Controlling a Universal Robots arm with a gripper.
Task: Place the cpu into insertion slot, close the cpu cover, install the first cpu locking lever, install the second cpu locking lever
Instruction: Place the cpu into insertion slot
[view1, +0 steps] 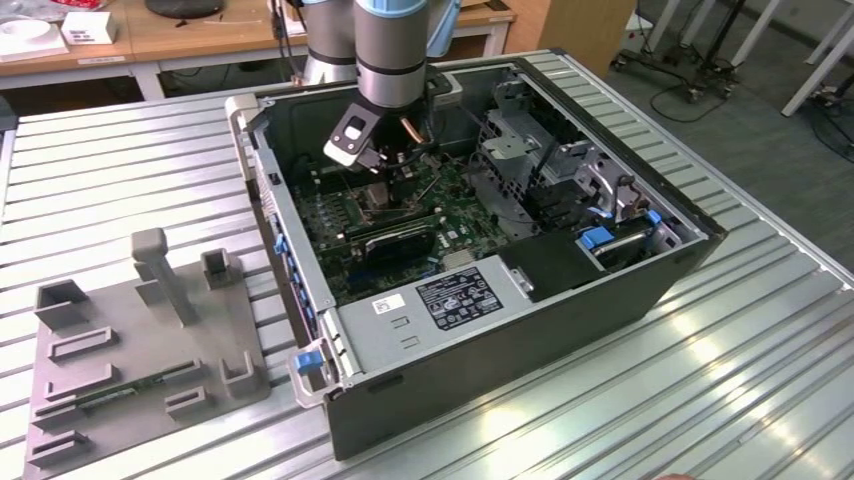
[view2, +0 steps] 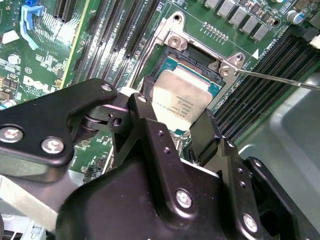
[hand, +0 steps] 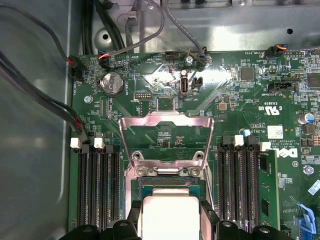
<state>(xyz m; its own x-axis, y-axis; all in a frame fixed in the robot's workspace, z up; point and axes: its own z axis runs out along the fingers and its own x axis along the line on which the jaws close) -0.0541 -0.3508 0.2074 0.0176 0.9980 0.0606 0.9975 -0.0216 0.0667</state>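
Observation:
My gripper (view1: 384, 172) reaches down into the open computer case onto the green motherboard (view1: 461, 215). In both wrist views its black fingers (view2: 206, 131) stand on two opposite sides of the cpu (view2: 180, 97), a silvery-beige square chip, and are shut on it. The cpu (hand: 167, 220) sits at the insertion slot (hand: 165, 175), over its dark centre; whether it is fully seated I cannot tell. The cpu cover (hand: 167, 119), a thin silvery frame, stands swung open beyond the slot. A thin locking lever (view2: 280, 80) sticks out from the slot's corner, unlatched.
Long black memory slots (hand: 97, 185) flank the socket on both sides, one with a module (hand: 266, 185). Cables (hand: 40, 95) run along the case wall. A drive cage (view1: 527, 150) and power supply (view1: 447, 300) crowd the case. A grey fixture (view1: 134, 340) lies on the slatted table.

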